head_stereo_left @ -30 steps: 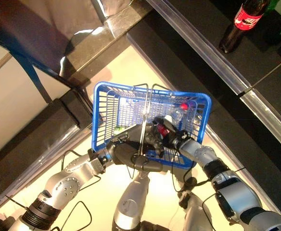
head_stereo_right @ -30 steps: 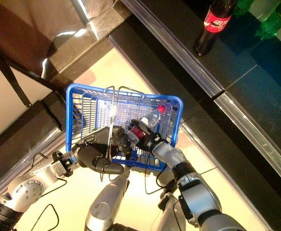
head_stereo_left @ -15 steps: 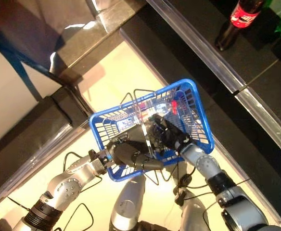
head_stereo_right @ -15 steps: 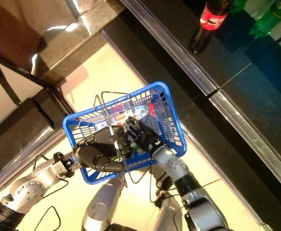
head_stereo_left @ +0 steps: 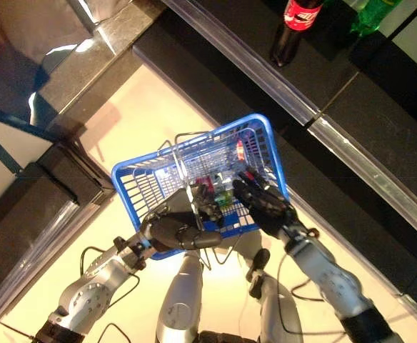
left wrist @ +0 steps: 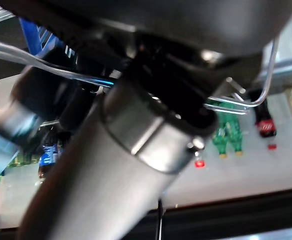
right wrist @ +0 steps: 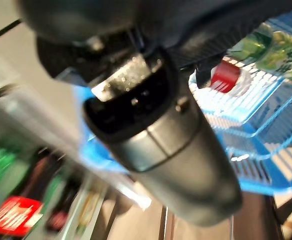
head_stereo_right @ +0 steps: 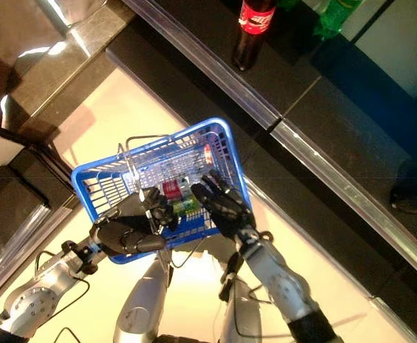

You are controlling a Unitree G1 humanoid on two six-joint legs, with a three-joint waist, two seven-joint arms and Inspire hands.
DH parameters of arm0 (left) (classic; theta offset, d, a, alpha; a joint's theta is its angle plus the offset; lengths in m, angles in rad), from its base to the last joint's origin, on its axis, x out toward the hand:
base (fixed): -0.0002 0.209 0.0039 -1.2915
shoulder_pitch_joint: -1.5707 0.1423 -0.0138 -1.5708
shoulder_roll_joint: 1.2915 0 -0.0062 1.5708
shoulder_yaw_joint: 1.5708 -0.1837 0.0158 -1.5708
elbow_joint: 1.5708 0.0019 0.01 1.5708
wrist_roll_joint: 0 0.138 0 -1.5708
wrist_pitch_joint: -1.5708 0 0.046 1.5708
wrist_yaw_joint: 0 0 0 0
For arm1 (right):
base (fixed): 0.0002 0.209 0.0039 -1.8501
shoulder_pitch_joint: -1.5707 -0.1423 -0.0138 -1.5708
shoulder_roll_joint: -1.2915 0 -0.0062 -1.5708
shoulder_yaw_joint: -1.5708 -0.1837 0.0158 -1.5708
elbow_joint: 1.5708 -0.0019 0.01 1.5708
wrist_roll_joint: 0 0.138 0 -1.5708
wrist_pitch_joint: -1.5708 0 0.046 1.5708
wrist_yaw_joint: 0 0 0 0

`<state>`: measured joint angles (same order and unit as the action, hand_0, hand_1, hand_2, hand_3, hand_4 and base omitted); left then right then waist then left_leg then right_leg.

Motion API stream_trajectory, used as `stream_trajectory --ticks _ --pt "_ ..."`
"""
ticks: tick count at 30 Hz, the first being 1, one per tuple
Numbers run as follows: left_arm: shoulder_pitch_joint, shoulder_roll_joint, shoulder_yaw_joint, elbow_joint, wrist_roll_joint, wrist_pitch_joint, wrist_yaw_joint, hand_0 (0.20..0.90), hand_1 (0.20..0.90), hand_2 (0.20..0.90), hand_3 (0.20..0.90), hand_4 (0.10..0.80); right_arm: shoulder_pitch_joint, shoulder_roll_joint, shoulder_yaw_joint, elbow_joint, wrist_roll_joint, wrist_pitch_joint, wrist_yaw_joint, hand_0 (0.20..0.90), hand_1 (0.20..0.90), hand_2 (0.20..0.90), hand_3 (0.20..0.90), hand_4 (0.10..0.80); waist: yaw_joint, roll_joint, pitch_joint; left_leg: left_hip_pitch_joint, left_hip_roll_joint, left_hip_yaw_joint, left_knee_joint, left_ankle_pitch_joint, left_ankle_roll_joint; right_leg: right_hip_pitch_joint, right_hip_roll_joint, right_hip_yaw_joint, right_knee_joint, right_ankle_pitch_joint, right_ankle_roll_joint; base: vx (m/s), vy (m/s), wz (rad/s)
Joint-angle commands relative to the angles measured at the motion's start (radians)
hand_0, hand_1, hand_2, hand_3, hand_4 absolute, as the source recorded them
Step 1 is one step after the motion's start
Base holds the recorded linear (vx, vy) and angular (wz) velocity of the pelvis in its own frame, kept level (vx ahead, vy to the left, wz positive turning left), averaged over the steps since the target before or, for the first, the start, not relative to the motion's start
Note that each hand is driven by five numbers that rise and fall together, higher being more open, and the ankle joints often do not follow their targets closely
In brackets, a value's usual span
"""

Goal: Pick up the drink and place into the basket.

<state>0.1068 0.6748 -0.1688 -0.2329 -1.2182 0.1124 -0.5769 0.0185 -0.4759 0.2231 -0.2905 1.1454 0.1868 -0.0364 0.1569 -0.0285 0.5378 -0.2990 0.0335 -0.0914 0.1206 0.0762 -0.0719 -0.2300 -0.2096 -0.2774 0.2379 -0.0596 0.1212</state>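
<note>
Drink bottle [head_stereo_right: 171, 189] lying inside the blue basket [head_stereo_left: 264, 153].
Left hand [head_stereo_left: 176, 227] grips the wire handle [head_stereo_left: 192, 193]; right hand [head_stereo_left: 265, 204], fingers spread, holds nothing.

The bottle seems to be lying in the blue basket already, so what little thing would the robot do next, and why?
Probably draw the right hand up and back, clear of the basket. Its fingers look spread and hold nothing, while the clear bottle lies inside on the basket floor. The left hand is curled round the wire handle, carrying the basket, so only the right hand needs to move.
</note>
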Motion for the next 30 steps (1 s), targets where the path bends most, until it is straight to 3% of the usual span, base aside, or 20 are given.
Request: stream_trajectory --ticks 1,8,16,17,20,21,23,26,30 --pt "-0.116 -0.068 0.105 -0.321 -0.195 -0.246 -0.234 0.3 0.3 0.3 0.2 0.1 -0.027 -0.045 -0.045 -0.142 -0.039 -0.069 0.16 0.9 0.9 0.9 0.9 0.8 -0.03 0.001 -0.089 0.038 -0.029 0.047 0.0 0.001 0.082 0.04 0.052 0.021 -0.072 0.1 -0.056 -0.013 0.005 -0.14" --pt "-0.052 -0.085 0.154 -0.258 -0.255 -0.241 -0.176 0.3 0.3 0.3 0.2 0.1 0.025 -0.08 -0.129 -0.252 -0.091 -0.151 0.279 0.9 0.9 0.9 0.9 0.8 -0.07 -0.008 -0.149 0.094 -0.011 0.075 -0.035 -0.001 0.077 0.077 0.063 0.057 -0.105 0.1 -0.056 0.011 0.004 -0.19" --pt "-0.007 -0.13 0.156 -0.171 -0.178 -0.257 -0.07 0.3 0.3 0.3 0.2 0.1 0.054 -0.07 -0.16 -0.253 -0.135 -0.184 0.329 0.9 0.9 0.9 0.9 0.8 -0.095 -0.015 -0.224 0.154 -0.001 0.1 -0.074 -0.004 0.074 0.119 0.068 0.092 -0.143 0.106 -0.051 0.034 0.012 -0.13" --pt "0.044 -0.206 0.158 -0.044 -0.124 -0.275 0.001 0.3 0.3 0.3 0.2 0.1 0.105 -0.044 -0.184 -0.17 -0.216 -0.179 0.323 0.9 0.9 0.9 0.9 0.8 -0.114 -0.022 -0.294 0.206 0.005 0.119 -0.11 -0.008 0.07 0.151 0.068 0.118 -0.179 0.118 -0.043 0.094 0.038 -0.13" --pt "0.074 -0.241 0.168 0.013 -0.078 -0.294 0.032 0.3 0.3 0.3 0.2 0.1 0.139 -0.036 -0.203 -0.121 -0.241 -0.173 0.306 0.9 0.9 0.9 0.9 0.8 -0.122 -0.026 -0.32 0.225 0.009 0.129 -0.125 -0.008 0.067 0.162 0.066 0.126 -0.195 0.125 -0.039 0.052 0.025 -0.4" --pt "0.136 -0.301 0.188 0.116 -0.034 -0.312 0.041 0.3 0.3 0.3 0.2 0.1 0.231 -0.006 -0.244 -0.01 -0.283 -0.159 0.357 0.9 0.9 0.9 0.9 0.8 -0.14 -0.032 -0.376 0.259 0.017 0.153 -0.158 -0.003 0.062 0.182 0.067 0.143 -0.23 0.142 -0.03 0.059 0.028 -0.42" --pt "0.162 -0.334 0.21 0.215 -0.031 -0.319 0.046 0.3 0.3 0.3 0.2 0.1 0.272 0.032 -0.257 0.098 -0.319 -0.151 0.398 0.9 0.9 0.9 0.9 0.8 -0.153 -0.036 -0.407 0.284 0.02 0.173 -0.178 -0.004 0.059 0.2 0.064 0.156 -0.257 0.155 -0.025 0.06 0.028 -0.57" --pt "0.166 -0.376 0.239 0.382 0.023 -0.341 0.078 0.3 0.3 0.3 0.2 0.1 0.29 0.104 -0.235 0.288 -0.384 -0.131 0.396 0.9 0.9 0.9 0.9 0.8 -0.169 -0.039 -0.442 0.315 0.022 0.199 -0.193 -0.012 0.055 0.224 0.057 0.167 -0.288 0.171 -0.019 0.029 0.023 -0.4" --pt "0.123 -0.433 0.28 0.675 0.075 -0.347 0.166 0.3 0.3 0.3 0.2 0.1 0.274 0.2 -0.211 0.612 -0.511 -0.105 0.275 0.9 0.9 0.9 0.9 0.8 -0.2 -0.033 -0.484 0.356 0.024 0.241 -0.204 -0.033 0.054 0.247 0.046 0.187 -0.315 0.189 -0.012 -0.001 0.056 -0.34"
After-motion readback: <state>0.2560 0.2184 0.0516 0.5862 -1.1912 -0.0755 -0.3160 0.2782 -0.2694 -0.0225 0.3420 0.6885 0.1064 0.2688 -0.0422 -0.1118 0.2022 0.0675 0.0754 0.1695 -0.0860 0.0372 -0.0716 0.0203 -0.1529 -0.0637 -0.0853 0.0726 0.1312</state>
